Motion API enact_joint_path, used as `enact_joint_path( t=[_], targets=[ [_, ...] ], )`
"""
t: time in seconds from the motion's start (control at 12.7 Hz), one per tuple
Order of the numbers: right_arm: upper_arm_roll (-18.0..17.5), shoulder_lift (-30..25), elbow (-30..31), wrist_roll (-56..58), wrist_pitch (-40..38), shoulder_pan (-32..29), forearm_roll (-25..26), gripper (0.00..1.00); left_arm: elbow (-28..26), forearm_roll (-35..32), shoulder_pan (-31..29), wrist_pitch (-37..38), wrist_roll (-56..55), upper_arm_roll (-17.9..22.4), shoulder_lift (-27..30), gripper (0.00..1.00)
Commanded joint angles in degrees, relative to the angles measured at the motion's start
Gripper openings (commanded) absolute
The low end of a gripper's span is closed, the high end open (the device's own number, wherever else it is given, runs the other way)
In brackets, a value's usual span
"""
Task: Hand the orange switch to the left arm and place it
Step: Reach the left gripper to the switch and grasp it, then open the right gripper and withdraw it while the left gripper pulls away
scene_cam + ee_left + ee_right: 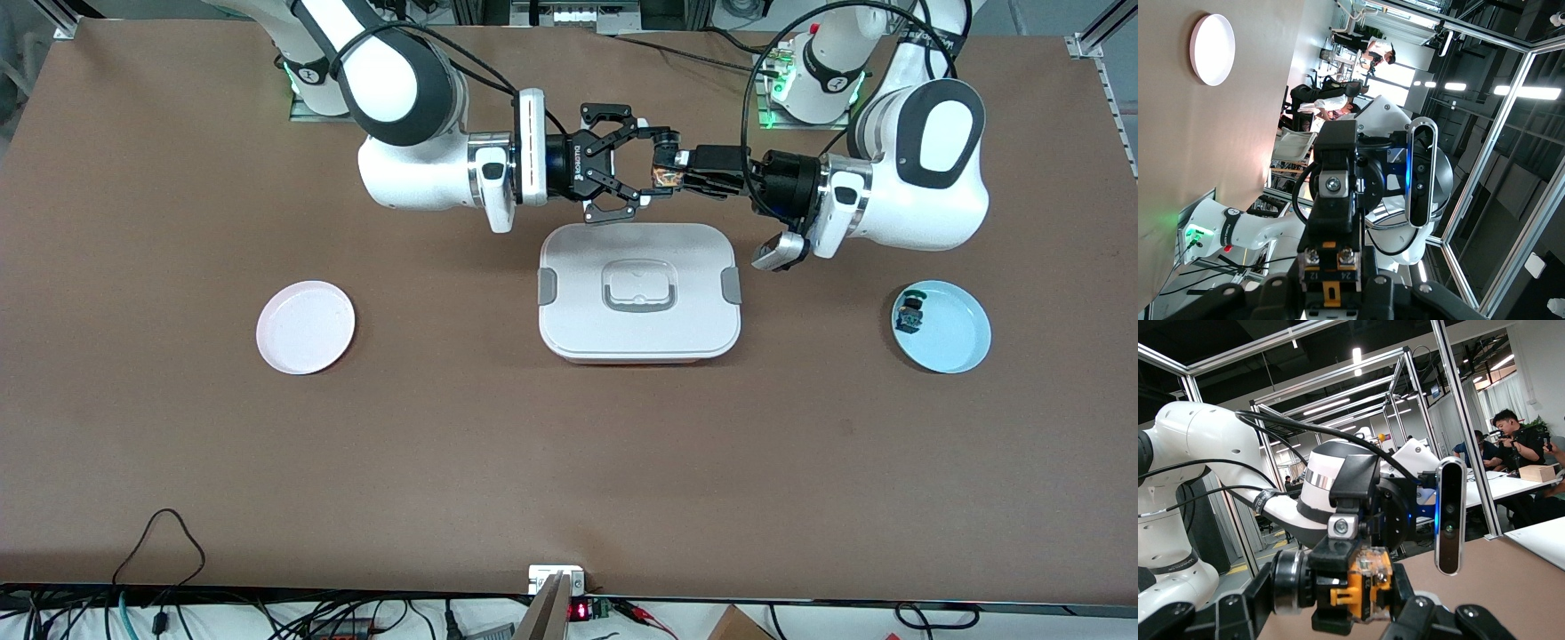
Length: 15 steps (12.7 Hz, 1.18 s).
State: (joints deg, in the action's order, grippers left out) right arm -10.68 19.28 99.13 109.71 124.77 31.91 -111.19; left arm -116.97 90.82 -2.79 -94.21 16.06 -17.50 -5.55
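The orange switch [662, 175] is held in the air over the edge of the white box [640, 342] that lies farthest from the front camera. My left gripper [669, 173] is shut on it. The left wrist view shows the switch [1331, 263] clamped between the left gripper's [1331, 297] fingers. My right gripper [652, 169] faces it, still shut on it, with one finger on each side of the switch. In the right wrist view the switch [1361, 590] sits between the right gripper's [1331, 617] spread fingers. They touch it.
A pink plate [305, 326] lies toward the right arm's end of the table and also shows in the left wrist view [1213, 49]. A light blue plate [956, 338] toward the left arm's end holds a small black part with green and blue [909, 316].
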Motion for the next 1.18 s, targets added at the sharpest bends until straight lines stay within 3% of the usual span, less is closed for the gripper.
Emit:
enact_joint_path(
  t=[0.0, 0.16, 0.24, 0.31, 0.55, 0.79, 1.1],
  targets=[
    [0.31, 0.32, -0.52, 0.6, 0.38, -0.01, -0.78, 0.01, 1.29, -3.17, -2.04, 1.57, 0.99, 0.09, 1.42, 0.19],
    [0.31, 0.32, -0.52, 0.6, 0.38, -0.09, -0.78, 0.05, 1.83, -5.38, -2.66, 1.75, 0.99, -0.08, 1.42, 0.19],
    [0.48, 0.32, -0.52, 0.07, 0.3, -0.27, -0.78, 0.26, 1.83, -5.39, -2.75, 1.75, 1.16, -0.08, 1.42, 0.19],
    [0.66, 0.41, -0.43, -0.28, -0.05, -0.62, -0.78, 0.99, 1.83, -5.39, -2.75, 1.66, 1.25, -0.08, 1.34, 0.19],
    [0.75, -0.12, -0.52, -3.08, -1.45, -3.69, 0.62, 1.0, 1.92, -5.39, -2.75, 1.75, 1.25, -0.08, 1.34, 0.19],
    [0.75, -0.39, -0.6, -6.6, -9.95, -10.26, 9.11, 1.0, 2.35, -5.65, -2.75, 1.66, 1.25, 0.09, 1.34, 0.19],
    [0.92, -0.82, -0.08, -8.2, -29.19, -22.13, 21.69, 1.0, 6.83, -20.28, -3.19, 1.66, 1.17, 0.01, 0.98, 0.19]
  ],
)
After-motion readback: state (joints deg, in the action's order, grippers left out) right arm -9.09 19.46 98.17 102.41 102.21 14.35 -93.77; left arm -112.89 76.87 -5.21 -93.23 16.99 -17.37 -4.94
